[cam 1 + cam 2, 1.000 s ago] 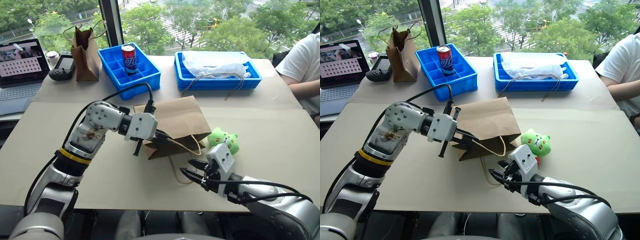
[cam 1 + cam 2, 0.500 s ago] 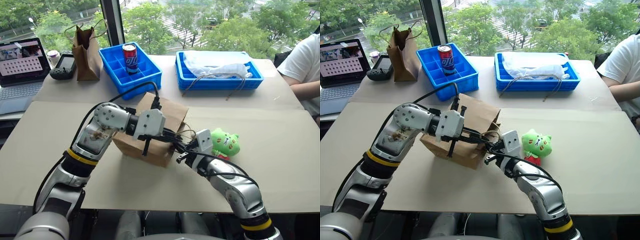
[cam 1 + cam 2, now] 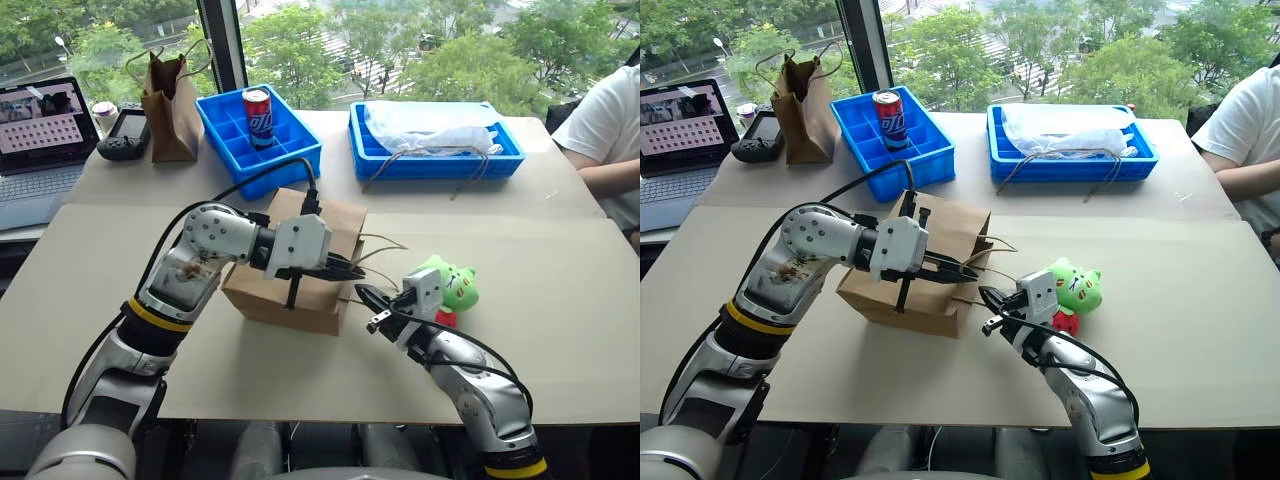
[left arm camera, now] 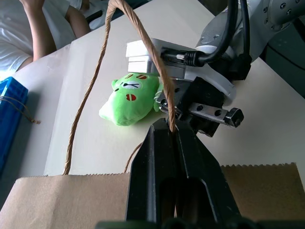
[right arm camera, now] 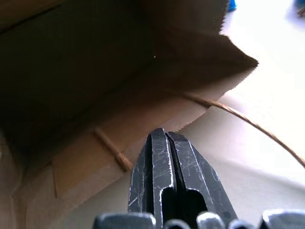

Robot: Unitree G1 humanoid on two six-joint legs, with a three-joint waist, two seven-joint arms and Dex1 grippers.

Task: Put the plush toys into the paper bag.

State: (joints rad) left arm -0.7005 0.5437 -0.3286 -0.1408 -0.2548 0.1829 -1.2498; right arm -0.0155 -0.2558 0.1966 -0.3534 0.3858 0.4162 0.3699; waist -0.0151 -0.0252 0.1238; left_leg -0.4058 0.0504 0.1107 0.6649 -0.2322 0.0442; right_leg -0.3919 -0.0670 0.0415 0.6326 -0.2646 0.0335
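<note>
Holding the bag (image 3: 300,270) by one twine handle (image 4: 157,67), our left gripper (image 3: 352,270) has its fingers pressed together on the cord, as the left wrist view shows; the bag lies on its side near the middle of the table (image 3: 560,300), mouth turned toward the right. Just right of the mouth, our right gripper (image 3: 372,305) has its fingers together on nothing, tips aimed at the opening, with the dark interior ahead in its wrist view. Right of that, the green toy (image 3: 455,283) rests on the table just behind the right wrist; its lower body is red. We judge the step to be opening and steadying the bag, with the toy not yet inside. The next move, as we judge it, calls for the right gripper to open, turn back to the green toy and carry it to the mouth while the left keeps the handle up. Hidden: most of the toy's red lower body, behind the right wrist; the bag's depth, lost in shadow; the second handle, hard to trace.
</note>
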